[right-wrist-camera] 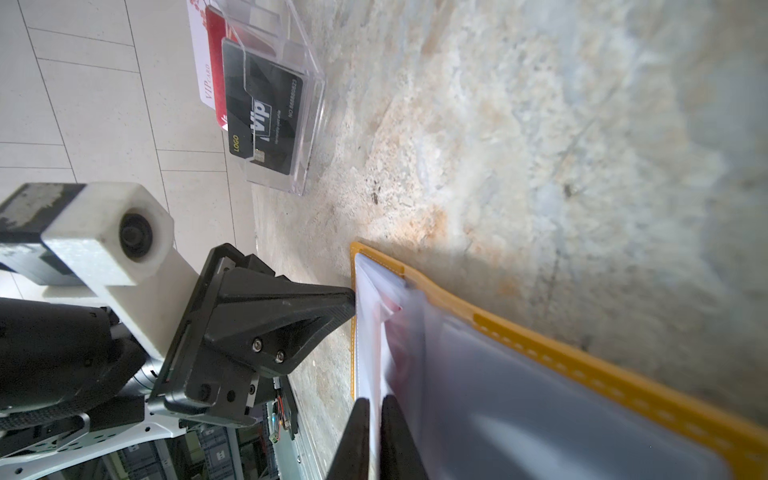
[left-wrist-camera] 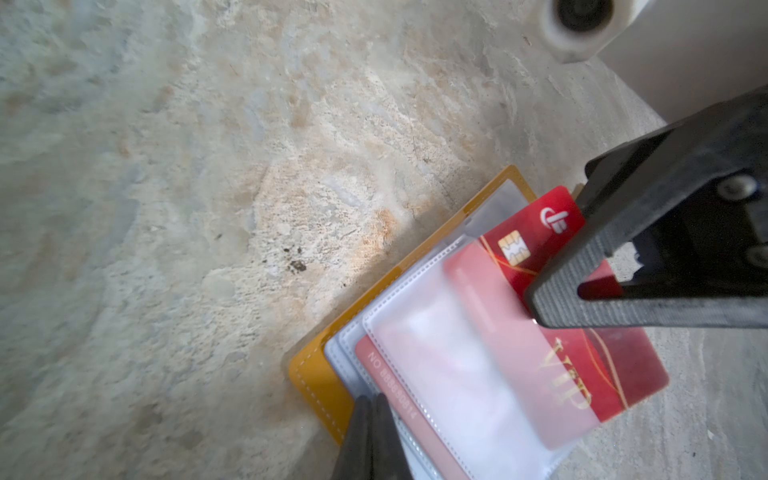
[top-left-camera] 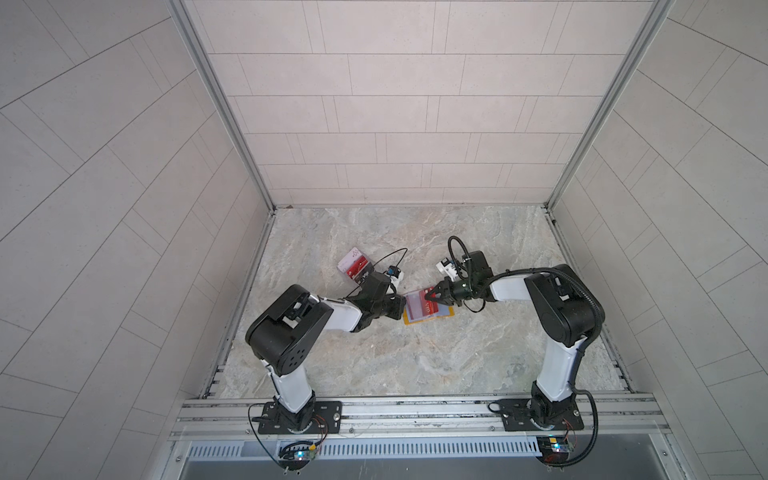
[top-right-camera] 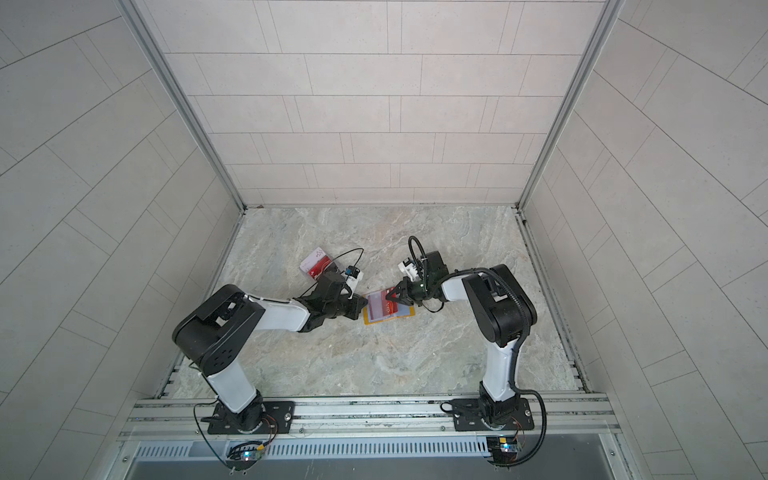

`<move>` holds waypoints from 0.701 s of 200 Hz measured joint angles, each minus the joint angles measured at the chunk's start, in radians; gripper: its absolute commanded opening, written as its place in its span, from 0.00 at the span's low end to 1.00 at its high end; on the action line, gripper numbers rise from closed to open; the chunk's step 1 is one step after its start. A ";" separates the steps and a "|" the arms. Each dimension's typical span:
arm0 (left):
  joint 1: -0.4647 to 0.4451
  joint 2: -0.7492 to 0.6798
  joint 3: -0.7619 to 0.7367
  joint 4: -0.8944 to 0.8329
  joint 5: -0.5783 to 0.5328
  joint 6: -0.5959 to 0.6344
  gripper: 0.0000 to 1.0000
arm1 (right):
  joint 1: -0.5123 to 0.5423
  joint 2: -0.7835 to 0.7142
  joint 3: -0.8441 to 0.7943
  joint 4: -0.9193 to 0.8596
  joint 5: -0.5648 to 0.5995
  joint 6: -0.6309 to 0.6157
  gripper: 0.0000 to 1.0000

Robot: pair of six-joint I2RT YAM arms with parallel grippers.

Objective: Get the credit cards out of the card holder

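The mustard-yellow card holder (top-left-camera: 409,322) (left-wrist-camera: 320,386) lies open on the marble table, its clear sleeves (left-wrist-camera: 449,374) facing up. A red VIP credit card (left-wrist-camera: 623,365) sticks halfway out of a sleeve. My right gripper (top-left-camera: 429,296) (left-wrist-camera: 535,309) (right-wrist-camera: 376,415) is shut on that card's edge, with a thin pale sheet showing between its fingers in the right wrist view. My left gripper (top-left-camera: 400,309) (left-wrist-camera: 370,419) (right-wrist-camera: 351,303) is shut, holds nothing, and its tip rests on the holder's opposite edge. A second reddish card (left-wrist-camera: 386,374) sits in a lower sleeve.
A clear plastic box (top-left-camera: 353,266) (right-wrist-camera: 291,124) stands behind the left gripper, holding a white, a red and a black card. Tiled walls close in the table on three sides, and the arm bases sit on the front rail.
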 measured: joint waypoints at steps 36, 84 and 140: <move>0.000 0.000 0.000 0.000 0.000 0.000 0.01 | -0.003 -0.005 0.000 -0.045 0.021 -0.031 0.09; 0.000 0.000 0.000 0.000 0.000 0.000 0.02 | -0.005 -0.010 0.010 -0.105 0.042 -0.069 0.07; 0.000 0.000 0.000 0.000 0.000 0.000 0.02 | -0.015 -0.032 0.026 -0.172 0.074 -0.107 0.06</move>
